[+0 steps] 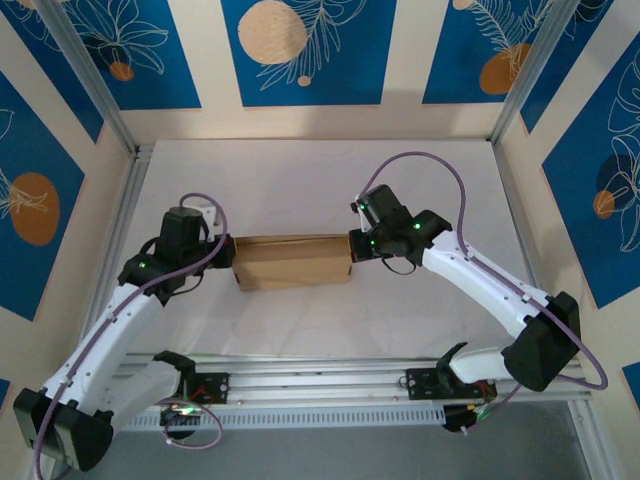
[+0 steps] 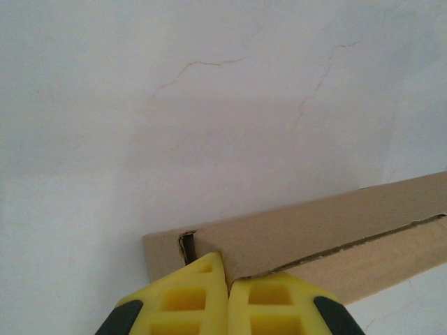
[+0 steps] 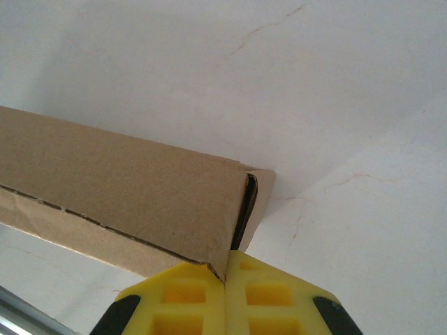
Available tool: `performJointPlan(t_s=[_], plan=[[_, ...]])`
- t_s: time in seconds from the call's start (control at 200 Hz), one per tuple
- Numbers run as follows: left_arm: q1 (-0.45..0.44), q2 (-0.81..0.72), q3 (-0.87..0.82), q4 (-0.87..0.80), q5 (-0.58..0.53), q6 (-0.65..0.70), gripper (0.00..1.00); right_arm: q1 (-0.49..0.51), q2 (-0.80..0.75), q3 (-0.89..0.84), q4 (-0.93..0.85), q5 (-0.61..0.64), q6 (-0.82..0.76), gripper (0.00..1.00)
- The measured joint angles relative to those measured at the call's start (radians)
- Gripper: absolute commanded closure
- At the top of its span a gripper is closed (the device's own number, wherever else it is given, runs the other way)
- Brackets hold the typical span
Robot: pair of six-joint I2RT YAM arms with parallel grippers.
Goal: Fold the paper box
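Observation:
The paper box [image 1: 292,261] is a closed, shallow brown cardboard shape held up above the white table, between the two arms. My left gripper [image 1: 228,255] is shut, its yellow fingertips together against the box's left end. In the left wrist view the left gripper [image 2: 227,271] meets the lid's corner of the box [image 2: 314,223], beside a dark slit in the end wall. My right gripper [image 1: 353,247] is shut too, tips against the right end. In the right wrist view the right gripper [image 3: 225,271] touches the box [image 3: 126,181] at its lower corner. I see thin cardboard of the box clamped between each pair of fingers.
White table surface [image 1: 320,180] stretches behind and in front of the box. An aluminium rail [image 1: 320,380] runs along the near edge by the arm bases. Blue-and-cream patterned walls [image 1: 300,50] enclose the back and sides.

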Motion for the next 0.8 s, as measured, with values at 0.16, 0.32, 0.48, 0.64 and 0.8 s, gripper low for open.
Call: performJointPlan(t_s=[0.16,0.32,0.48,0.64,0.8], plan=[[0.000,-0.005,0.000,-0.005,-0.010,0.024,1.00,0.000,0.002,0.000,0.003,-0.007,-0.007,1.00],[-0.001,-0.010,0.000,-0.008,-0.022,0.049,1.00,0.000,0.004,0.000,0.005,-0.011,-0.009,1.00],[-0.001,-0.010,0.000,-0.010,-0.028,0.060,1.00,0.000,0.005,0.000,0.005,-0.014,-0.016,1.00],[-0.001,-0.010,0.000,-0.011,-0.032,0.072,1.00,-0.001,0.005,0.000,0.005,-0.015,-0.019,1.00],[-0.001,-0.010,0.000,-0.011,-0.036,0.077,1.00,-0.001,0.005,0.000,0.006,-0.019,-0.019,1.00]])
